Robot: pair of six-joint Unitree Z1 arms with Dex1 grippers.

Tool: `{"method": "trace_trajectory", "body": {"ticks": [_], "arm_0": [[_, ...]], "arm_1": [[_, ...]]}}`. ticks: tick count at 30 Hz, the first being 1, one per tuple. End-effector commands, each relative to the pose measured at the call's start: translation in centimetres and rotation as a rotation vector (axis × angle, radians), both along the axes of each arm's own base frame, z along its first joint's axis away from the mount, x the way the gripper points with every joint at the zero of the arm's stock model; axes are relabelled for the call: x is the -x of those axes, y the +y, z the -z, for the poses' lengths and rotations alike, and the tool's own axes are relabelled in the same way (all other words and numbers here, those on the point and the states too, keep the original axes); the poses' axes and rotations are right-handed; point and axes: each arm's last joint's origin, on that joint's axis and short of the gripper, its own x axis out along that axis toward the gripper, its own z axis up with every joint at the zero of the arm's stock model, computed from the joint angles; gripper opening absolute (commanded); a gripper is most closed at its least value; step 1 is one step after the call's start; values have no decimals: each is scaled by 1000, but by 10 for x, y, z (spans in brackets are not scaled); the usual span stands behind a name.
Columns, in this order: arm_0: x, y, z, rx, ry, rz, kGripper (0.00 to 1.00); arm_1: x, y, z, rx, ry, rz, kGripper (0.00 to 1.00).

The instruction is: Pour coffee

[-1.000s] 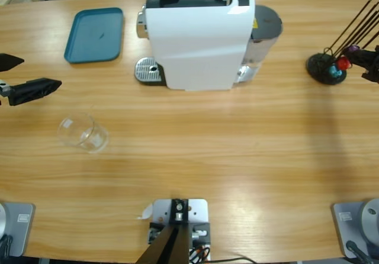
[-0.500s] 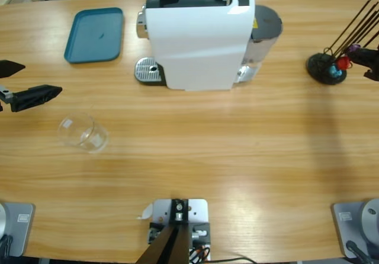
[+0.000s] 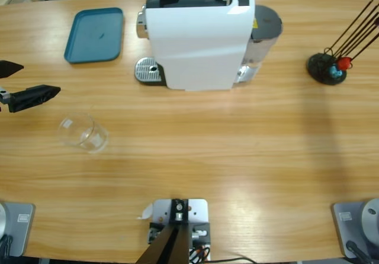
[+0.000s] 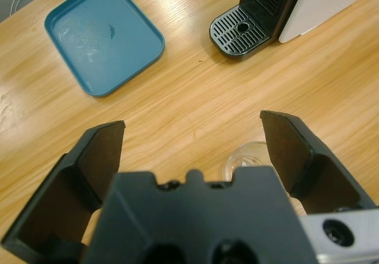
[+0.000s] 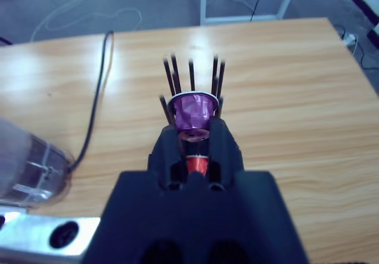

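A clear glass tumbler (image 3: 83,132) stands on the table at the left and looks empty; the coffee is out of view. My left gripper (image 3: 41,78) is at the table's left edge, a little up and left of the tumbler, open with nothing in it. The left wrist view shows its wide-apart jaws (image 4: 192,122) with the tumbler's rim (image 4: 246,157) just past the gripper body. My right gripper (image 5: 194,128) is outside the high view, shut on a purple capsule (image 5: 197,110) in front of the black rods (image 5: 192,74). Something red (image 5: 197,163) shows lower between its jaws.
The white coffee machine (image 3: 198,39) stands at the back middle, with its round drip tray (image 3: 148,70) on its left. A teal tray (image 3: 95,34) lies at the back left. The black capsule holder (image 3: 325,68) with long rods is at the right.
The right gripper has risen out of the high view, lifting the purple capsule with it. The left gripper has barely shifted.
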Motion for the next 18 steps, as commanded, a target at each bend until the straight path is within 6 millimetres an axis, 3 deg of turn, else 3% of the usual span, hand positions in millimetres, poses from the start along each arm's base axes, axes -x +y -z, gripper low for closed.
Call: {"method": "trace_trajectory", "body": {"ticks": [1,4,10,13,18], "arm_0": [[5,7,8,6,13,-17,1000],[6,9,6,15,5,-17,1000],[19,24,5,-6,7,2,1000],[21,25,1,-12,0,15,1000],[22,26,0,-12,0,38,1000]], "arm_1": [[33,9,-33,57,-77,-92,0],[45,21,-47,72,-106,-240,0],[46,70,-44,178,-36,-781,0],[36,100,-50,280,9,-993,0],[3,169,-84,398,16,-1247,0]]}}
